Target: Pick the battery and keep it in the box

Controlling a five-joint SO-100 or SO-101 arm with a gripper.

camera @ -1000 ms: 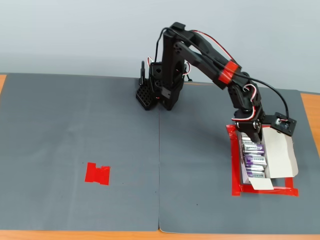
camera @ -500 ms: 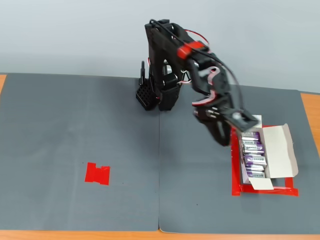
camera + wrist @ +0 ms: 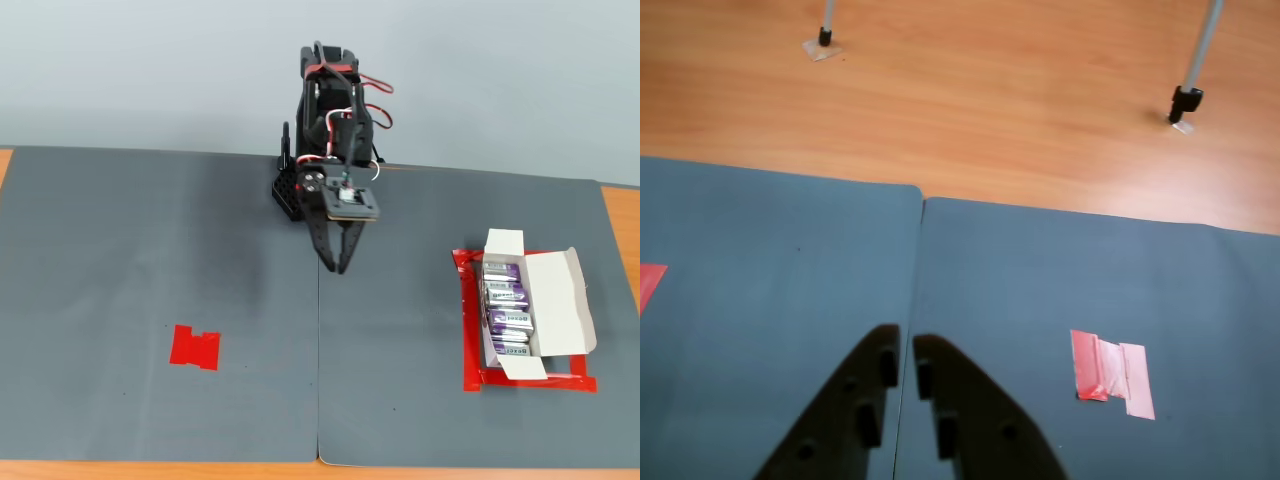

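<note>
Gripper (image 3: 340, 268) closed, empty, above the mat seam.
No loose battery visible; box (image 3: 556, 300), batteries (image 3: 506, 315) inside, well right in fixed view.

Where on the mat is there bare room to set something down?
Bare mat lies left of the gripper, apart from the red tape patch. More lies between gripper and box. The box, full of batteries inside its red outline, is crowded.
</note>
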